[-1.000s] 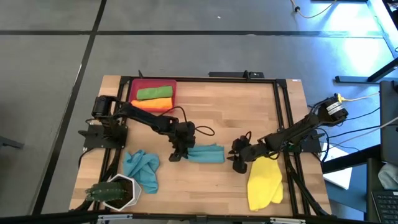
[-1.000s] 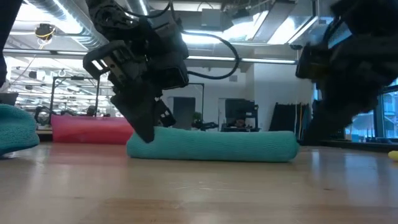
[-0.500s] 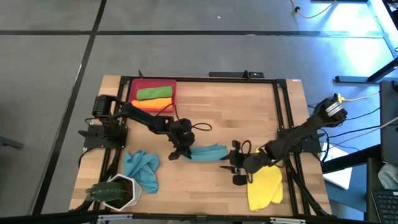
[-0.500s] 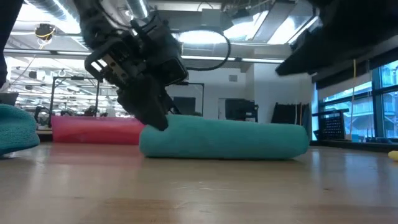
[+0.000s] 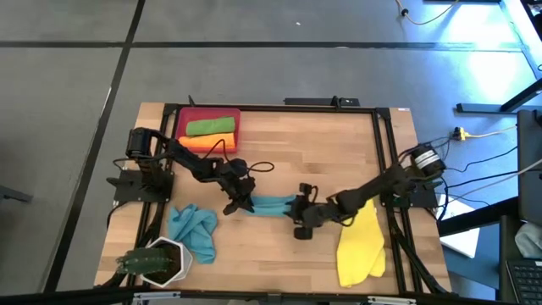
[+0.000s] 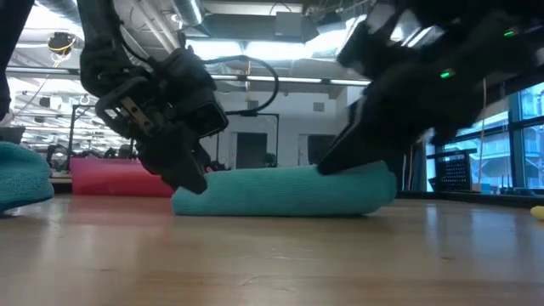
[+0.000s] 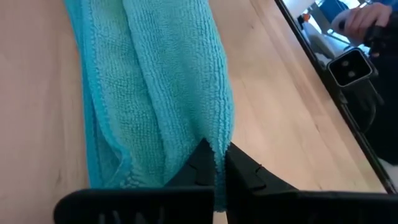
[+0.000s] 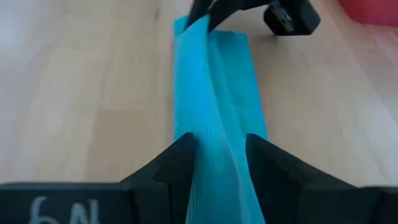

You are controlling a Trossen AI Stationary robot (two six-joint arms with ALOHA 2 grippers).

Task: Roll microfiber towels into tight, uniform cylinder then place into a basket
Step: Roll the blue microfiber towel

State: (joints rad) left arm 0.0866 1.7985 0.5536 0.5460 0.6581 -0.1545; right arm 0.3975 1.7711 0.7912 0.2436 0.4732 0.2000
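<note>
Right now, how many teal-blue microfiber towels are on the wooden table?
2. One rolled teal-blue microfiber towel lies mid-table between both grippers; one crumpled teal-blue towel lies beside the white hexagonal plant pot.

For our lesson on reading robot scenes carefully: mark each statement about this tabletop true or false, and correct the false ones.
1. Both claws are at the rolled teal towel. True: left claw at one end, right claw at the other.
2. The red basket is empty. False: it holds a green roll and an orange roll.
3. The yellow towel is rolled. False: it lies loose.
4. A second teal towel lies crumpled near the white pot. True.
</note>
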